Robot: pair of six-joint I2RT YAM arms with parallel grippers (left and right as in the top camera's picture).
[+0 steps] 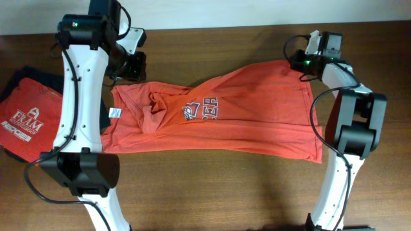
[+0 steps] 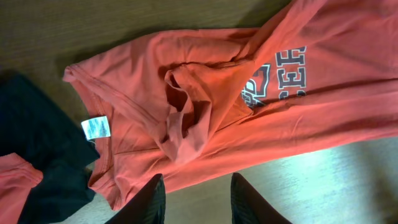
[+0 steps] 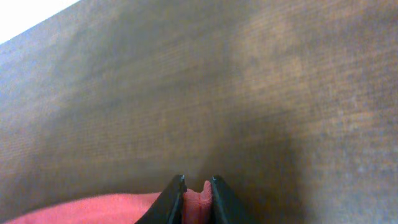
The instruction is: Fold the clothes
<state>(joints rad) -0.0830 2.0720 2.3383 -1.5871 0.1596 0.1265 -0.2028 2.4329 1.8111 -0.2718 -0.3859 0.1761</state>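
The orange-red short-sleeved T-shirt (image 1: 244,122) lies spread across the middle of the brown wooden table (image 1: 192,192), collar to the left and hem to the right; its grey-white lettering (image 1: 210,109) faces up, loose folds bunch beside the collar, and the shirt is already folded lengthwise. The right gripper (image 3: 198,190) is clenched on a small pinch of the red cloth at the far right corner of the hem, low against the table; such a corner hold would, I judge, let the arm lift that edge and carry it over for another fold. The left gripper (image 2: 196,196) hovers over the collar end at the far left, its 2 fingers parted and grasping nothing, with only table and shirt edge showing between them; it seems placed to take a matching corner or to smooth the bunched cloth near the white neck label (image 2: 95,128). No basket, box or other container is in view; the garments rest straight on the table. At the left edge, 1 folded red shirt with a white logo (image 1: 26,119) sits on a dark navy-black garment (image 2: 37,149), just beside the T-shirt's collar.
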